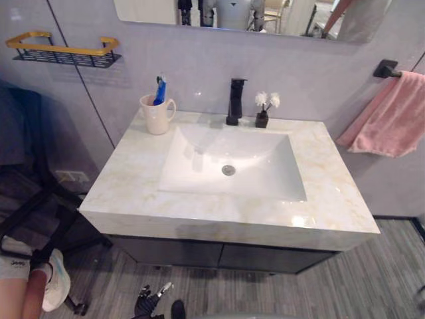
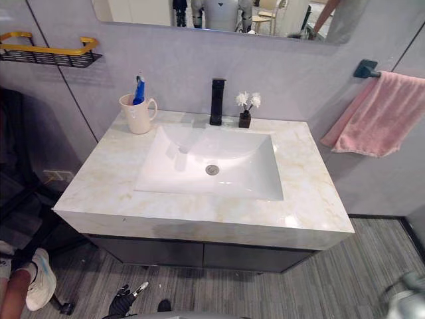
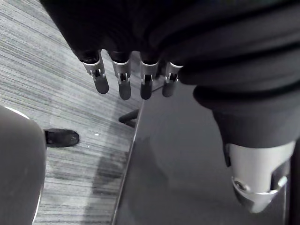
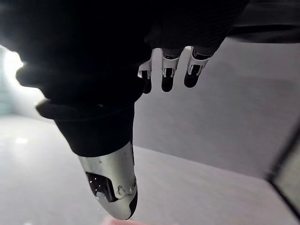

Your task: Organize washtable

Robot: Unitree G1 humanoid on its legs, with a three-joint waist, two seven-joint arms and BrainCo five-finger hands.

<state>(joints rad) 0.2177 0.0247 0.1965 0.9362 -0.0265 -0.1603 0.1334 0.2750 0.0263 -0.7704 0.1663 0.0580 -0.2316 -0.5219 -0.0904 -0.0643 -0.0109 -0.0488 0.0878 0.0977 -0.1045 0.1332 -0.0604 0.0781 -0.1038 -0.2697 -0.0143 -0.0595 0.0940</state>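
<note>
While upright, one mug (image 1: 157, 114) (one toothbrush (image 1: 160, 90))

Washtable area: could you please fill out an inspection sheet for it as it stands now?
Surface: marbled counter around a white basin.
Job's things: cream cup holding a blue toothbrush, back left; small flower vase right of the black faucet.
Clutter: nothing seen.
Hands: left hand hangs low, right hand is raised at the right, both open, empty.
Cables: nothing seen.
Surroundings: pink towel on right wall, wire rack on left wall, person's shoe on floor.
</note>
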